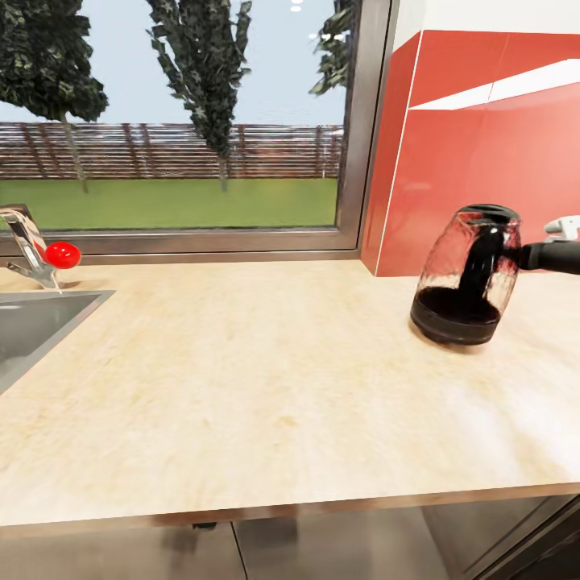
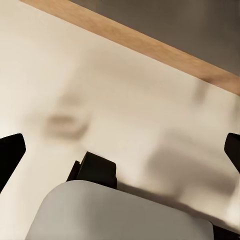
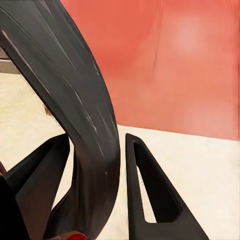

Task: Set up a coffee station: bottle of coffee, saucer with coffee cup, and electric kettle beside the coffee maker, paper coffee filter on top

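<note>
Head view shows the electric kettle (image 1: 467, 274), clear glass with black base and lid, tilted on the countertop (image 1: 242, 379) near the red wall (image 1: 483, 161). The right gripper (image 3: 107, 180) clasps its black handle (image 3: 75, 100). The left gripper (image 2: 120, 150) is spread wide, holding nothing.

The electric kettle (image 1: 466, 275) is tilting on the surface (image 1: 266, 379), its handle lying within the head view, but the right claw (image 3: 122, 185) gripping it is lying cut off at the right edge. The right wrist view is cropping the handle and blurring it. The sink (image 1: 32, 326) is being cut by the left edge. The left claw's fingertips (image 2: 11, 152) are barely showing, over a blurred surface.
</note>
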Motion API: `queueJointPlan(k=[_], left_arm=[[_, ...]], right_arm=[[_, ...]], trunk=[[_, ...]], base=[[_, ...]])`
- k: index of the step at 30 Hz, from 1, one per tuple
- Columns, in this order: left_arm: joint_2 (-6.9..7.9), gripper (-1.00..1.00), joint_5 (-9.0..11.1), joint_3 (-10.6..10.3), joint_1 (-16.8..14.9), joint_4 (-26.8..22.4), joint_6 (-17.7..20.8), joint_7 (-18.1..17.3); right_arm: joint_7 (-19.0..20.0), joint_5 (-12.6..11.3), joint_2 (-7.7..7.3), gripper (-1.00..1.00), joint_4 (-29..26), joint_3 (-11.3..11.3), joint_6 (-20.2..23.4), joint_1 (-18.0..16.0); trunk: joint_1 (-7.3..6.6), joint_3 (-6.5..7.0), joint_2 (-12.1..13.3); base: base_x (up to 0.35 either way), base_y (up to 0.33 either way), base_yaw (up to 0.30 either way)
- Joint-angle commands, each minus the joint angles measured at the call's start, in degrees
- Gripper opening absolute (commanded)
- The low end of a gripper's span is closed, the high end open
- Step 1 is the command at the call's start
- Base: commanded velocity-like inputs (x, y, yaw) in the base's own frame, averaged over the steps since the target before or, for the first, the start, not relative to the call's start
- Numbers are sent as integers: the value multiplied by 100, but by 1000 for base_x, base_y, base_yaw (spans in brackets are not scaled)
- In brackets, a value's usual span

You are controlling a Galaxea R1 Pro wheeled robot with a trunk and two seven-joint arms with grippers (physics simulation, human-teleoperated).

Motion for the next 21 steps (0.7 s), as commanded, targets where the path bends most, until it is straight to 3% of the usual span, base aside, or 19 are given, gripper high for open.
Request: queueJointPlan(k=[1, 5, 9, 15, 21], left_arm=[[1, 100, 61, -36, -2, 0, -8, -29], [1, 100, 61, -36, -2, 0, -8, -29], [1, 100, 61, -36, -2, 0, -8, -29], [1, 100, 61, -36, -2, -1, -8, -29], [1, 100, 61, -36, -2, -3, -8, -29]], right_arm=[[26, 48, 13, -100, -7, -25, 39, -14], [-402, 25, 70, -100, -16, -24, 443, -50], [-591, 25, 114, -100, -21, -27, 689, -73], [-1212, 5, 138, -100, -22, -29, 766, -87], [-1381, 0, 142, -100, -22, -30, 794, -89]], trunk=[[-1, -5, -2], [-1, -5, -2], [-1, -5, -2], [-1, -5, -2], [-1, -5, -2]], base=[[0, 0, 0], [0, 0, 0], [0, 0, 0], [0, 0, 0], [0, 0, 0]])
